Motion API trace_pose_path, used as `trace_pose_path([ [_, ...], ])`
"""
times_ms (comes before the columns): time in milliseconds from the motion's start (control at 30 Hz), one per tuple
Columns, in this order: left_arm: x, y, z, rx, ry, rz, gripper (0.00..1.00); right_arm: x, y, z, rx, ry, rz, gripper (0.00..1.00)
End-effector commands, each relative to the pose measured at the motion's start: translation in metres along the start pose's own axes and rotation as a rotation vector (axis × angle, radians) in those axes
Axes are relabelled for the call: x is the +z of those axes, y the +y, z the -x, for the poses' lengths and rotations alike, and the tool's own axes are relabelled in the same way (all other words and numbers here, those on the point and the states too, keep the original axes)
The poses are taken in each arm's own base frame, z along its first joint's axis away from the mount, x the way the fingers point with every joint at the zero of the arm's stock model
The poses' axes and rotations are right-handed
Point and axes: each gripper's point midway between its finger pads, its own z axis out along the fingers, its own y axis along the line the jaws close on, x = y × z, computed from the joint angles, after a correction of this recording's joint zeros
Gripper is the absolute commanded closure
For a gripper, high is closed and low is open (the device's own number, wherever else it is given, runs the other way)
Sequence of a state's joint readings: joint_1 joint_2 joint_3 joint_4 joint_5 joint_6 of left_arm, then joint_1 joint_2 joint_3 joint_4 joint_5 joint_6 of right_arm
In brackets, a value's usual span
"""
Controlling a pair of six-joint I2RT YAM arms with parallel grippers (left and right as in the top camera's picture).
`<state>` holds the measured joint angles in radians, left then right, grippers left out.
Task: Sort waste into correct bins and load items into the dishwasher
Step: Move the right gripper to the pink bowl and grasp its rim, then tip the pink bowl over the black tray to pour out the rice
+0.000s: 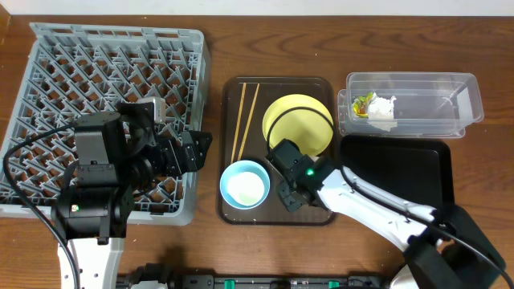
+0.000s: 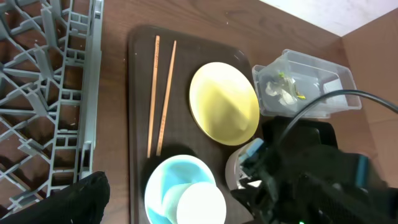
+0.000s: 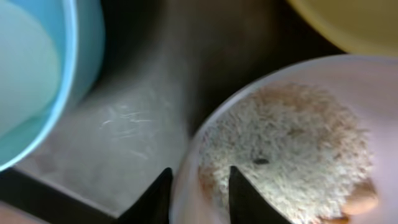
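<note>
My right gripper (image 3: 198,186) straddles the near rim of the white bowl (image 3: 205,134), one finger outside and one over the rice scraps (image 3: 292,143) inside, pinched in on the rim. The overhead view shows that gripper (image 1: 287,189) covering the bowl on the brown tray (image 1: 233,92). Beside it sits the light blue bowl (image 1: 244,185), with something pale and round inside it (image 2: 200,204). The yellow plate (image 1: 299,120) and chopsticks (image 1: 245,120) lie further back. My left gripper (image 1: 197,152) stands open and empty at the dish rack's (image 1: 80,72) right edge.
The clear tub (image 1: 434,100) at the back right holds the snack wrapper (image 1: 365,104) and the white tissue (image 1: 384,108). A black tray (image 1: 393,172) lies in front of it, partly under my right arm. The blue bowl (image 3: 81,50) is close on the right gripper's left.
</note>
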<state>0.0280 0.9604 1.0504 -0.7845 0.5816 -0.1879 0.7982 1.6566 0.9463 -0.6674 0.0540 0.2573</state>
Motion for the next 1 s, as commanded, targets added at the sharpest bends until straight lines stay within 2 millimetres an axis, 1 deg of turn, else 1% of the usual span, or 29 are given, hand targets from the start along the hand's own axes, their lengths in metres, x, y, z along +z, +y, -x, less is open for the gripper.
trace_pose_path([
  [0,-0.004,-0.005,0.004,-0.002,-0.011,-0.018,0.04,0.008,-0.004,-0.004,-0.021,0.015,-0.033,0.79],
  [67,-0.004,-0.005,0.004,-0.002,-0.011,-0.018,0.04,0.008,-0.007,-0.002,-0.020,0.006,-0.053,0.82],
  [233,-0.004,-0.005,0.004,-0.002,-0.011,-0.018,0.04,0.008,-0.015,0.005,-0.019,-0.027,-0.105,0.85],
  [333,-0.004,-0.005,0.004,-0.002,-0.011,-0.018,0.04,0.008,-0.015,0.006,-0.015,-0.030,-0.103,0.99],
  [400,-0.004,-0.005,0.004,-0.002,-0.011,-0.018,0.04,0.005,-0.011,0.009,-0.010,-0.034,-0.081,0.99],
  [467,-0.004,-0.005,0.004,-0.002,-0.011,-0.018,0.04,-0.002,-0.005,0.014,0.001,-0.045,-0.051,0.99],
  [533,-0.004,-0.005,0.004,-0.002,-0.011,-0.018,0.04,-0.016,0.001,0.022,0.023,-0.062,-0.006,0.99],
  [633,-0.004,-0.005,0.004,-0.002,-0.011,-0.018,0.04,-0.047,0.016,0.040,0.081,-0.120,0.129,0.99],
  [700,-0.004,-0.005,0.004,-0.002,-0.011,-0.018,0.04,-0.069,0.016,0.054,0.159,-0.172,0.213,0.99],
  [800,-0.004,-0.005,0.004,-0.003,-0.011,-0.018,0.04,-0.094,-0.001,0.065,0.304,-0.225,0.290,0.99],
  [833,-0.004,-0.005,0.004,-0.002,-0.011,-0.018,0.04,-0.101,-0.011,0.067,0.372,-0.233,0.315,0.99],
  [900,-0.004,-0.005,0.004,-0.002,-0.011,-0.018,0.04,-0.110,-0.027,0.065,0.462,-0.226,0.366,0.99],
  [967,-0.004,-0.005,0.004,-0.002,-0.011,-0.018,0.04,-0.115,-0.042,0.062,0.524,-0.215,0.405,0.99],
])
